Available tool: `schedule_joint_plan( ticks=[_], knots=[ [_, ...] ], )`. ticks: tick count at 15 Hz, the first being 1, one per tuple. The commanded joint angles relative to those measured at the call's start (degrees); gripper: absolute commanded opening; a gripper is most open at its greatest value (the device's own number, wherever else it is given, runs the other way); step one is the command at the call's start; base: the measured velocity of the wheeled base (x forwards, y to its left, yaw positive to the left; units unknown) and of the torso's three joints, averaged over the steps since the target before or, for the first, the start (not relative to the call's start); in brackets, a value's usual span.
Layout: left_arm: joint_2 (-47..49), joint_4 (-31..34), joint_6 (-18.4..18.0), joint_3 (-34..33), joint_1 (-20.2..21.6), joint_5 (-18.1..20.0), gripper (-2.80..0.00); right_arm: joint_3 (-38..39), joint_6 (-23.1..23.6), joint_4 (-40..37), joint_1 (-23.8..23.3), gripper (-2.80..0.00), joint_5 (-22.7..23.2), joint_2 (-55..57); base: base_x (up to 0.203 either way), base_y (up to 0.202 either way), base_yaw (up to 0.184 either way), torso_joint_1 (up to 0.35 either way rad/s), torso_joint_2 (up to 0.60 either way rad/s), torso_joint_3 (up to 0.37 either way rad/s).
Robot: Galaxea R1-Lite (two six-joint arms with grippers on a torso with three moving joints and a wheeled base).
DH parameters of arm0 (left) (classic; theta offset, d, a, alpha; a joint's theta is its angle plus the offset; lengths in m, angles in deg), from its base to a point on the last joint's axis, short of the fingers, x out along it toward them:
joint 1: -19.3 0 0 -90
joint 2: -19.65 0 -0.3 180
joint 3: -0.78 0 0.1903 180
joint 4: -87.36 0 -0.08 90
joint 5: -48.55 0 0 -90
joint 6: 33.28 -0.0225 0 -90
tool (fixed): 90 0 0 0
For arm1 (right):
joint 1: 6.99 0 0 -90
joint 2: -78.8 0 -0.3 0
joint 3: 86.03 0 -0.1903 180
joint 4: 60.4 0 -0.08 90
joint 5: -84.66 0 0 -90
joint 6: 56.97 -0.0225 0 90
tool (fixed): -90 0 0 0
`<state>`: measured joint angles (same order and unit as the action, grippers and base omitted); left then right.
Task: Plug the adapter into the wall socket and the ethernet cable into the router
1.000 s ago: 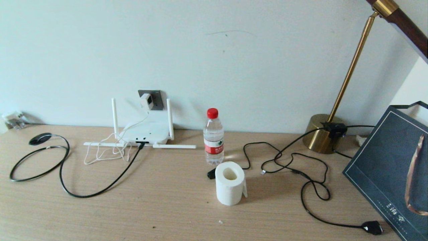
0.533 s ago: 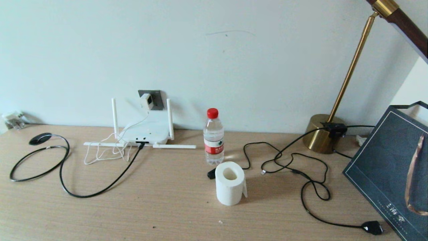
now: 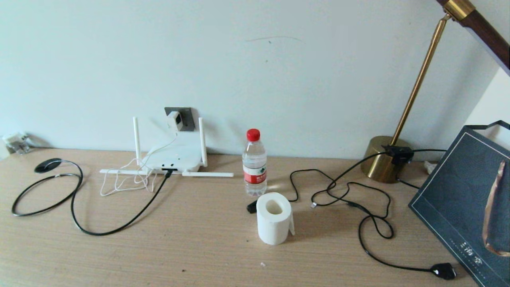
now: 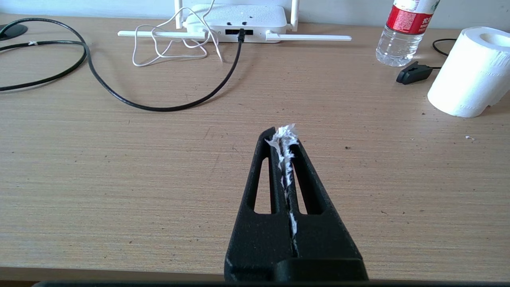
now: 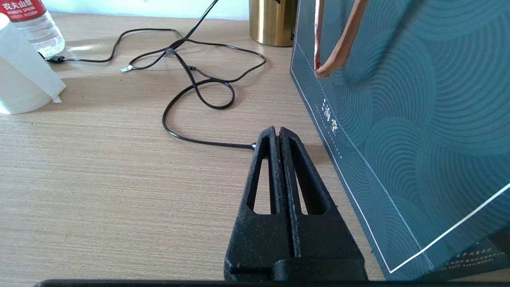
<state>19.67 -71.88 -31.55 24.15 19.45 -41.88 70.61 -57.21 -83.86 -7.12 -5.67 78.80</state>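
Note:
The white adapter [image 3: 174, 120] sits in the dark-grey wall socket [image 3: 189, 119], and its thin white cord [image 3: 123, 181] trails down to the desk. Below it lies the white router [image 3: 172, 157] with two antennas upright and two flat. The black ethernet cable [image 3: 119, 229] loops across the desk, and its plug [image 4: 240, 35] is seated in a port on the router's edge [image 4: 235, 20]. My left gripper [image 4: 282, 137] is shut low over bare desk near the front edge, with white paper shreds stuck between its fingers. My right gripper [image 5: 277, 131] is shut and holds nothing. Neither arm shows in the head view.
A water bottle [image 3: 254, 163] and a toilet-paper roll [image 3: 273, 217] stand mid-desk. At the right are a brass lamp base [image 3: 382, 159], its tangled black cord [image 3: 374, 223] with a chunky plug [image 3: 444, 271], and a dark teal bag [image 5: 398, 119] close beside my right gripper.

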Motion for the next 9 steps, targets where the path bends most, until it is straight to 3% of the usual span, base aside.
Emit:
schedule_joint_plan(
  ticks=[1, 9],
  knots=[
    [0.15, -0.03, 0.03, 0.0, 0.02, 0.0, -2.8, 0.0, -0.02, 0.01, 0.05, -2.8, -0.02, 0.0, 0.0, 0.0, 0.0, 0.0, 0.0, 0.0],
    [0.15, -0.03, 0.03, 0.0, 0.02, 0.0, -2.8, 0.0, -0.2, 0.09, 0.05, -2.8, -0.02, 0.0, 0.0, 0.0, 0.0, 0.0, 0.0, 0.0]
  ],
)
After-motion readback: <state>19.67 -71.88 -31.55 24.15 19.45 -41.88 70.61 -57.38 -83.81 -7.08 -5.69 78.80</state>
